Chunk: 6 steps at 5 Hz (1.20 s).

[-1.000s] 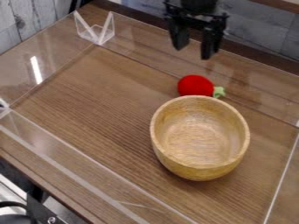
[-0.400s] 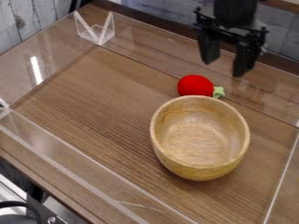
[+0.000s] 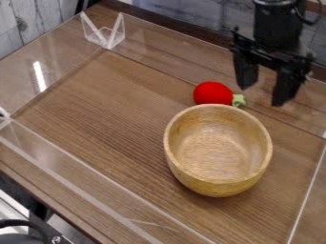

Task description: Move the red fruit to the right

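Open gripper (image 3: 262,88) beside the red fruit (image 3: 213,93) on the wooden table (image 3: 102,105).

The black gripper pointed down with its two fingers (image 3: 242,71) spread apart and nothing between them, hanging just to the right of the red fruit; whether a fingertip touched the table could not be told. The fruit lay on the wood, its green tip (image 3: 238,99) facing right, just behind the rim of the empty wooden bowl (image 3: 218,149). Clear plastic walls (image 3: 102,30) bordered the table, well apart from both.
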{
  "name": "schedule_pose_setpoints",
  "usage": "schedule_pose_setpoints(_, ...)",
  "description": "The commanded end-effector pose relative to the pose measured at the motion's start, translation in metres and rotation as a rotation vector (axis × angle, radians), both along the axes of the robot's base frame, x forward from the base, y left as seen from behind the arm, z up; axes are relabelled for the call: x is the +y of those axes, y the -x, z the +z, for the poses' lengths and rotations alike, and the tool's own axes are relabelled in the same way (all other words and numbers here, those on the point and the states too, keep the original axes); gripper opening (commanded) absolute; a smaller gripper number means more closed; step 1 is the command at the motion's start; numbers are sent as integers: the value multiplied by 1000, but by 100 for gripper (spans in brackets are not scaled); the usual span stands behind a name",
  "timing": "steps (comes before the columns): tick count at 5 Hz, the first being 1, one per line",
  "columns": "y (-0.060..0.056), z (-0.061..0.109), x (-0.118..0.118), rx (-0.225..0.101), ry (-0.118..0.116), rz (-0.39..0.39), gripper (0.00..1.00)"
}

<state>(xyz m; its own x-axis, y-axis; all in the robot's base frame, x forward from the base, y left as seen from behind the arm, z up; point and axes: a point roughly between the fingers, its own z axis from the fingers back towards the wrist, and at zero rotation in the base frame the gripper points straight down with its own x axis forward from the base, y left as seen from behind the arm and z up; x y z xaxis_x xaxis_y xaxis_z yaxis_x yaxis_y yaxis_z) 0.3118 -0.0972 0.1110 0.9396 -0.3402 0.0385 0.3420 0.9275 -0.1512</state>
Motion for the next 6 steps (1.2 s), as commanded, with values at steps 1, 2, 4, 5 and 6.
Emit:
schedule_pose_setpoints(1, -3, 6, 5, -38, 6, 48, 100)
schedule_pose_setpoints(2, -2, 0, 9, -29, 2, 94, 100)
schedule_pose_setpoints(4, -7, -5, 29, -19, -8, 180, 100)
schedule_pose_setpoints(5, -16, -12, 38, -19, -16, 142, 100)
schedule_pose_setpoints(6, -26, -16, 47, -23, -22, 111, 100)
